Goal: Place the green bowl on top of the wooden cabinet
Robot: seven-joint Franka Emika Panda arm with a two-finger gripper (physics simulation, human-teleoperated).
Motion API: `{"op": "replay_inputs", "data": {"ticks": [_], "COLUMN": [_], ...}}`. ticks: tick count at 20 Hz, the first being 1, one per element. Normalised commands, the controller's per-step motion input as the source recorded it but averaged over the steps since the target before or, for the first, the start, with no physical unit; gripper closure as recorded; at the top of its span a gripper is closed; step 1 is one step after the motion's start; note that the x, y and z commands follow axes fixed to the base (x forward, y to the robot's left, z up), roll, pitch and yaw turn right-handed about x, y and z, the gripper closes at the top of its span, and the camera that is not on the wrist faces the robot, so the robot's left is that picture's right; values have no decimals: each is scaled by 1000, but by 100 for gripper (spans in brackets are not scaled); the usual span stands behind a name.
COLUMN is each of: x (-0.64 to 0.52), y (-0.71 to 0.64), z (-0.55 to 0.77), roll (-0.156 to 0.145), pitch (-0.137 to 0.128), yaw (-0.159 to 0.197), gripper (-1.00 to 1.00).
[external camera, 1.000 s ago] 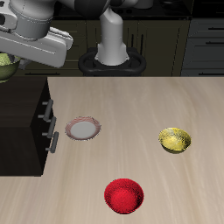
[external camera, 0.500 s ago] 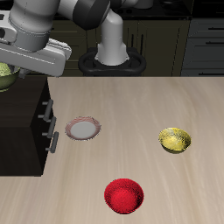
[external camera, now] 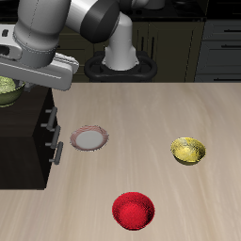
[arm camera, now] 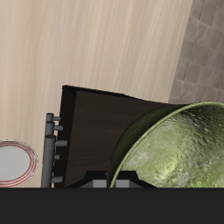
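Note:
The green bowl (external camera: pixel 7 91) is olive yellow-green and glossy. It hangs just above the flat top of the wooden cabinet (external camera: pixel 26 120) at the table's edge. My gripper (external camera: pixel 15 83) is shut on the bowl's rim, with the arm reaching over from the back. In the wrist view the green bowl (arm camera: pixel 179 149) looms large over the dark cabinet top (arm camera: pixel 92 118), whose silver handles (arm camera: pixel 51 144) show on the drawer fronts. My fingertips show on either side of the bowl's rim. I cannot tell whether the bowl touches the top.
A small plate with a pink rim (external camera: pixel 88 138) lies on the table beside the cabinet and also shows in the wrist view (arm camera: pixel 16 164). A golden-yellow bowl (external camera: pixel 187 151) and a red bowl (external camera: pixel 133 209) sit nearer the table's front edge.
My arm has come down with the green bowl, which now hangs lower and closer to the cabinet top. Nothing else has moved.

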Motion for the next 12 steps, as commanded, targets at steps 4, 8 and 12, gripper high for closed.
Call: {"op": "replay_inputs", "data": {"ticks": [4, 8, 12], "x": [-54, -7, 11], "y": [-86, -77, -56], "z": [-176, -34, -43], "roll": [-38, -49, -20], "pitch": [77, 8, 43], "yaw": [44, 47, -21], "gripper": [100, -100, -100]}}
